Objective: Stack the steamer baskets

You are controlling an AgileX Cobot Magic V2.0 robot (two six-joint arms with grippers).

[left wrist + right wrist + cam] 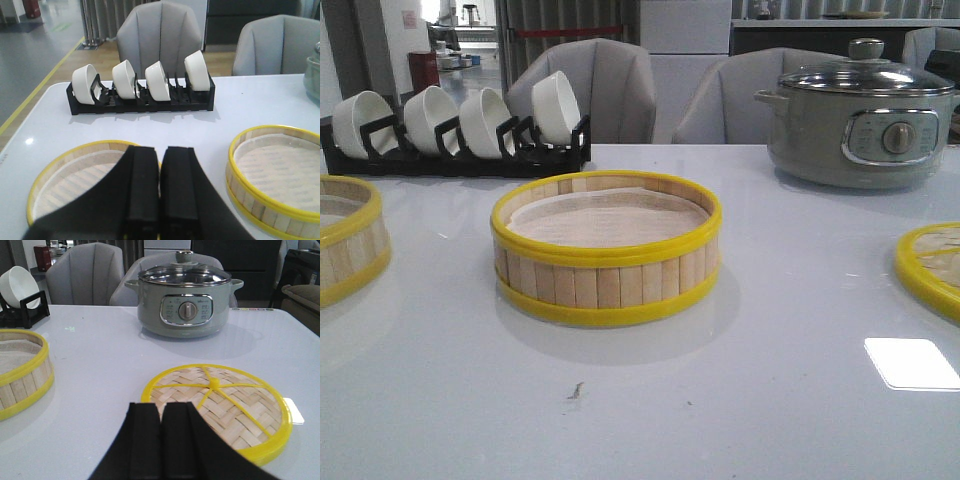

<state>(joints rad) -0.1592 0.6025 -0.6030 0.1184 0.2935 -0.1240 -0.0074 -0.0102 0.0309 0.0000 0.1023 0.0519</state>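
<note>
The white table point(740, 400) carries two steamer baskets and one woven lid point(220, 407). The centre basket point(606, 250) stands whole in the front view; the left basket point(345, 240) is cut off at the frame edge, as is the lid at right. Behind stand one grey pot point(860, 120) and a rack point(455, 150) of four white bowls. The left pincer point(160, 185) and right pincer point(161, 435) are both pressed together, empty.

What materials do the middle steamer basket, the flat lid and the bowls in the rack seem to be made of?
Middle steamer basket: pale wood slats, matte, between glossy yellow rims, probably plastic.
Lid: woven bamboo-like strips, yellow rim and spokes, likely plastic.
Bowls: glossy white, probably ceramic.
</note>
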